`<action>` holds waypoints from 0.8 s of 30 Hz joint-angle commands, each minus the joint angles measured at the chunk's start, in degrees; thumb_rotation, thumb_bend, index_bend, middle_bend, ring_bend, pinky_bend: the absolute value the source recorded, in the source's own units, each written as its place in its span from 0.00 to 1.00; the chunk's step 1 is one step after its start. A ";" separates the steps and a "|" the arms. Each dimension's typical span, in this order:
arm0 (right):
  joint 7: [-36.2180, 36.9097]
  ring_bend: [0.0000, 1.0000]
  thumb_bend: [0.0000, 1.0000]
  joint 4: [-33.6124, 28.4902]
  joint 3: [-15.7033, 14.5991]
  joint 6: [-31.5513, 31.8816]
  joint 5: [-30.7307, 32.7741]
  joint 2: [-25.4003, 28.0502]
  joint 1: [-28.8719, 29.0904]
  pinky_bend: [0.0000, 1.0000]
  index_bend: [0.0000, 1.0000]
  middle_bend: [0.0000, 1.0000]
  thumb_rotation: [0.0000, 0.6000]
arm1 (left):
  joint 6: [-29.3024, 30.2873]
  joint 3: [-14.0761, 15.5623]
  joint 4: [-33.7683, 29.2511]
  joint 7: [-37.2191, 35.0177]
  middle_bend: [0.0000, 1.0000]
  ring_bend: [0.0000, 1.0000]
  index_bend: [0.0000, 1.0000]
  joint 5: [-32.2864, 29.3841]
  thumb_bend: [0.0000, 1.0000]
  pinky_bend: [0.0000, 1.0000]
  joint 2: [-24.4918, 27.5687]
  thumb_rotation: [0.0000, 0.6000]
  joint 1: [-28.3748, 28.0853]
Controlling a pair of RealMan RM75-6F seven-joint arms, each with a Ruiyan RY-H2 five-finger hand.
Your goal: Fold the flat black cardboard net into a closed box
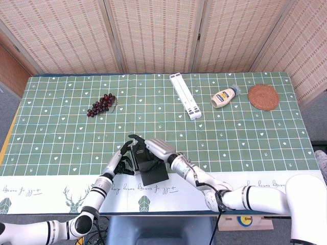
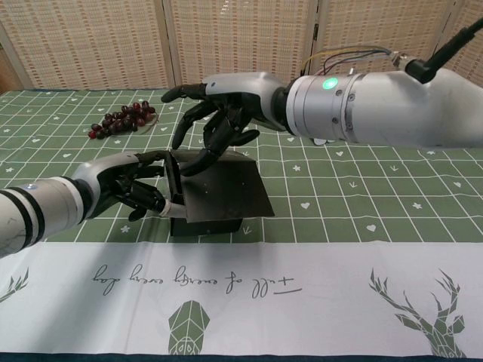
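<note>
Now left hand (image 2: 132, 188) props up raised side flap of black cardboard net (image 2: 223, 188); right hand (image 2: 226, 113) presses fingers on net, grasping nothing.

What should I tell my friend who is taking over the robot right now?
Left hand: its fingers hold up a side flap of the black cardboard box at the box's left edge.
Right hand: spread above the box, its fingers touching the back edge.
The box sits on the green tablecloth near the front edge, partly folded, with one big panel lying tilted on top.
Done: the net is no longer flat.
Left: tuck in the flaps and close the box.
</note>
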 commanded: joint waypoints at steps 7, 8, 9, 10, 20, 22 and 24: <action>-13.88 0.63 0.00 2.17 -3.23 6.74 2.93 -3.96 3.26 0.97 0.04 0.29 1.00 | -3.29 1.02 -1.22 -2.11 0.00 0.50 0.00 4.57 0.05 0.81 2.97 1.00 1.30; -14.46 0.63 0.00 2.21 -3.34 6.93 3.10 -4.10 3.31 0.97 0.04 0.29 1.00 | -3.18 1.20 -1.24 -2.16 0.00 0.50 0.00 5.42 0.05 0.81 3.13 1.00 1.45; -15.03 0.63 0.00 2.22 -3.48 7.13 3.20 -4.19 3.34 0.97 0.04 0.29 1.00 | -3.02 1.45 -1.24 -2.10 0.00 0.50 0.00 6.32 0.05 0.81 3.30 1.00 1.59; -15.83 0.63 0.00 2.23 -3.71 7.48 3.19 -4.28 3.33 0.97 0.04 0.29 1.00 | -2.80 1.74 -1.27 -2.07 0.00 0.50 0.00 7.54 0.05 0.81 3.56 1.00 1.78; -23.25 0.63 0.06 3.55 -6.56 11.60 1.47 -5.62 2.45 0.97 0.08 0.29 1.00 | 2.85 4.37 2.08 -0.98 0.00 0.49 0.00 20.05 0.05 0.81 5.41 1.00 3.90; -24.30 0.63 0.06 3.44 -6.95 12.11 1.07 -5.74 2.15 0.97 0.09 0.29 1.00 | 3.52 4.49 2.83 -1.46 0.00 0.49 0.00 21.23 0.05 0.81 5.95 1.00 4.30; -25.44 0.63 0.06 3.24 -7.47 12.64 0.24 -5.82 1.88 0.97 0.10 0.29 1.00 | 4.56 4.43 3.59 -1.90 0.00 0.49 0.00 22.42 0.05 0.80 6.34 1.00 4.73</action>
